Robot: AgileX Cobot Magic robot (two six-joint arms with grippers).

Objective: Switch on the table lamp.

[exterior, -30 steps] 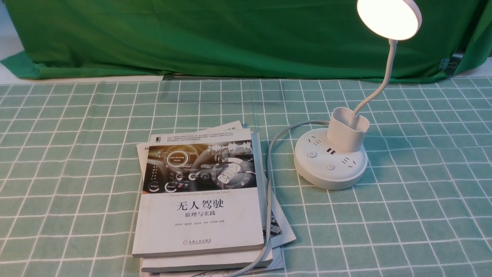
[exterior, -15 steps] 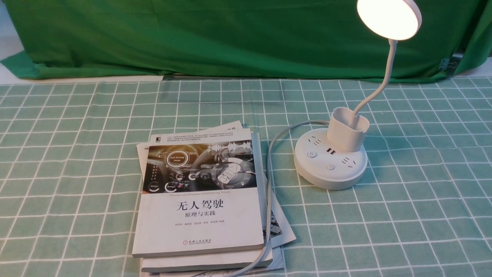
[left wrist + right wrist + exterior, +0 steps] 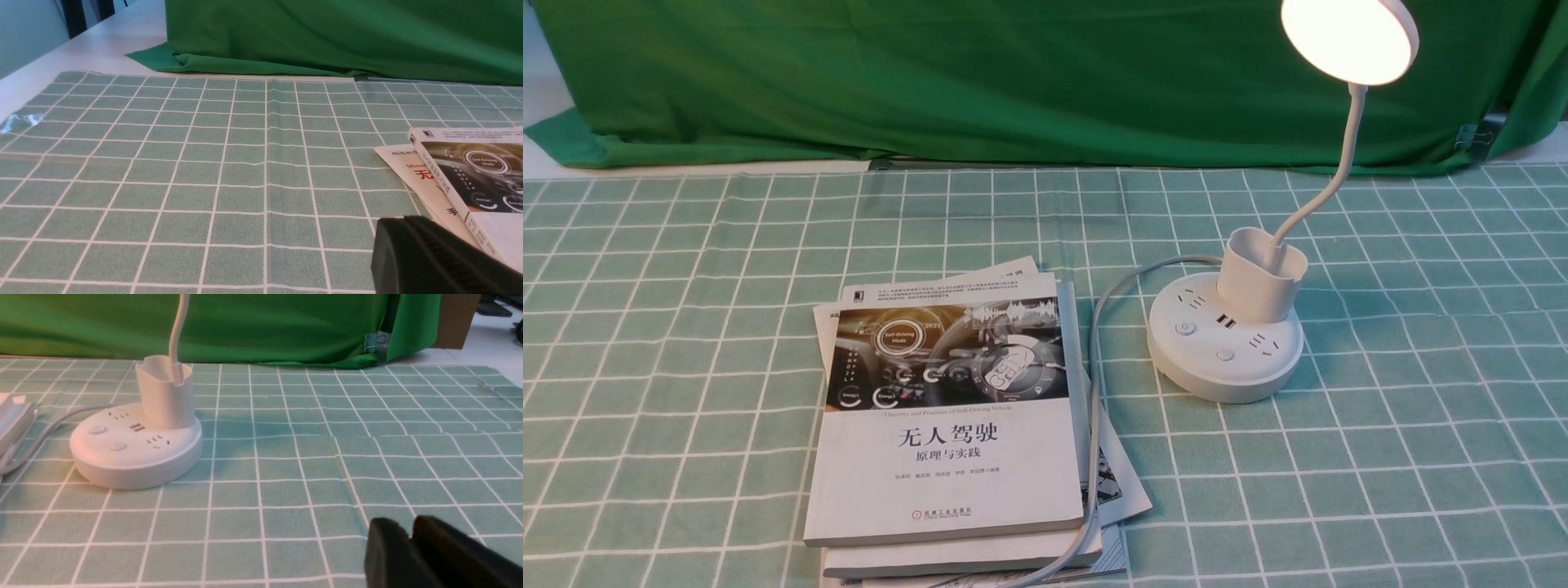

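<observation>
We see the table lamp [image 3: 1226, 343] glowing on the checked cloth [image 3: 1421, 392], right of the books [image 3: 947, 474], while our right gripper [image 3: 410, 531] is slightly parted and our left gripper is closed.

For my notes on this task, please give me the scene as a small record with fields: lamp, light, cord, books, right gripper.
lamp: the lamp stands upright on the checked cloth, to the right of the books
light: on; the disc head glows brightly
cord: the grey cord runs from the lamp's base over the right side of the pile
books: the books lie in an uneven pile
right gripper: the right gripper is away from the lamp, touching nothing visible
</observation>
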